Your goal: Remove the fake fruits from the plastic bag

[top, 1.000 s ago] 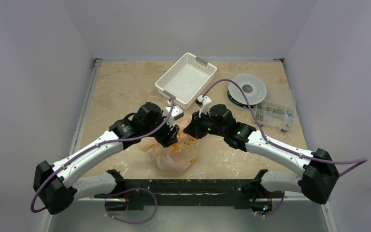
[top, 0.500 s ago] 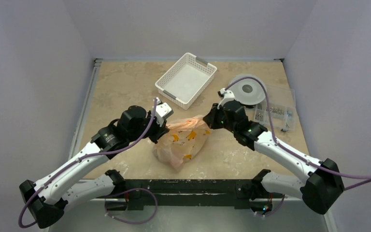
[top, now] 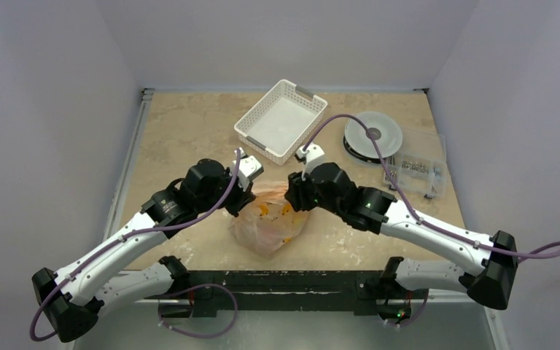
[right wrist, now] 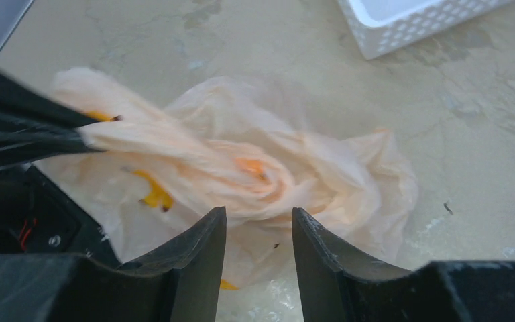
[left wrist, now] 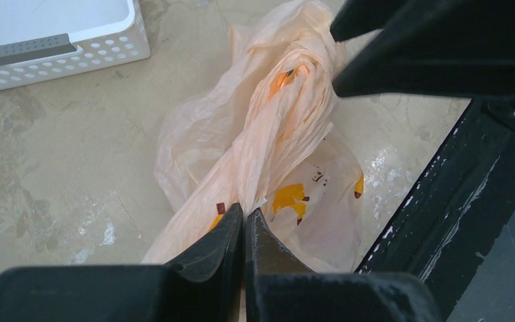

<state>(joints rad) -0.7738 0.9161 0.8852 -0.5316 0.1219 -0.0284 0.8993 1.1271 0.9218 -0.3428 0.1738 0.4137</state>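
— While the plastic bag (left wrist: 288, 127) lies on the surface (top: 182, 131) near the white basket (top: 262, 142), on its arm-facing side, what holds it?
— Left tool (left wrist: 244, 221), clamped on a twisted fold; right tool (right wrist: 258, 225) has its 2 fingers (right wrist: 194, 268) apart over the bag.

Top cam: high up, looks down on plastic bag (top: 270, 227), far. Wrist cams: close, opposite sides of bag. All 3 share it.

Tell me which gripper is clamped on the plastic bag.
The left gripper: its jaws are shut on a twisted fold of the plastic bag. The right gripper has its jaws apart, pinching nothing.
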